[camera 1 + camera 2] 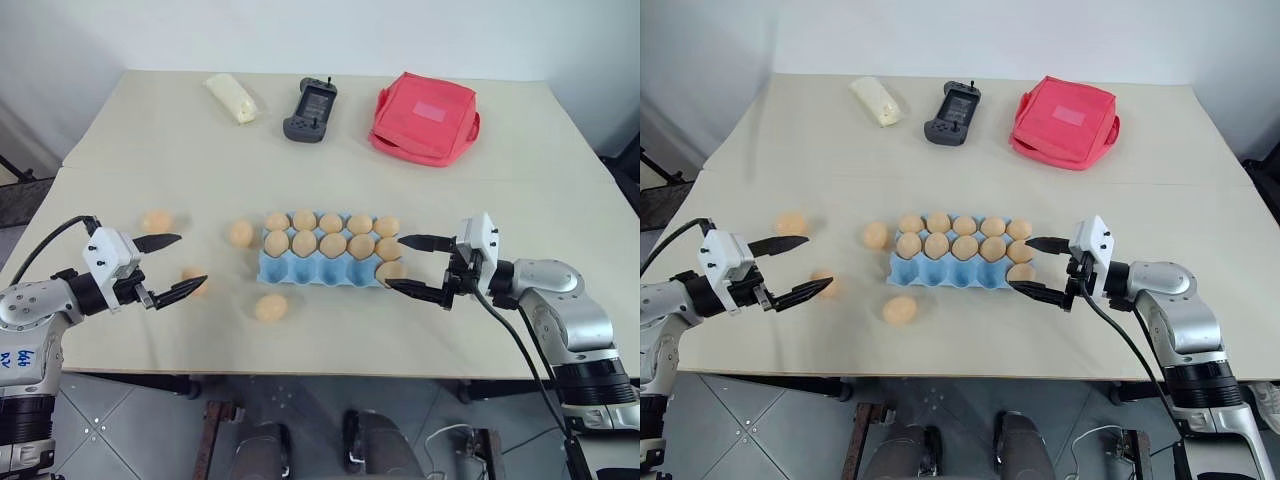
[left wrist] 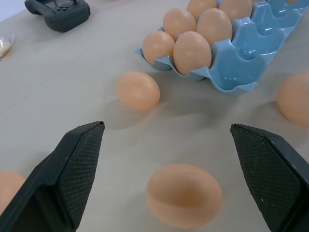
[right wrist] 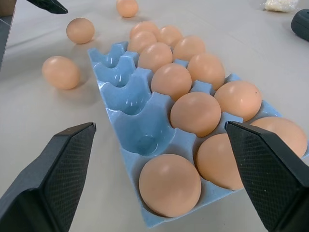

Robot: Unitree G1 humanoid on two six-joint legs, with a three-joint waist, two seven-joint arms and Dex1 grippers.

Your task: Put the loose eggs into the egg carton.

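The light blue egg carton [image 1: 300,271] lies mid-table with its two far rows full of tan eggs and one more egg [image 3: 170,185] in the near row's right-end cup. Several loose eggs lie left of it: one [image 1: 155,221] far left, one [image 1: 241,233] by the carton's left end, one [image 1: 271,307] in front. Another loose egg [image 2: 184,195] lies on the table between the fingers of my left gripper [image 1: 192,261], which is open and apart from it. My right gripper [image 1: 396,263] is open, its fingers held above the table at the carton's right end.
Along the table's far side lie a cream packet [image 1: 232,98], a black handheld controller [image 1: 311,110] and a red pouch [image 1: 425,117]. The table's front edge runs just below both grippers.
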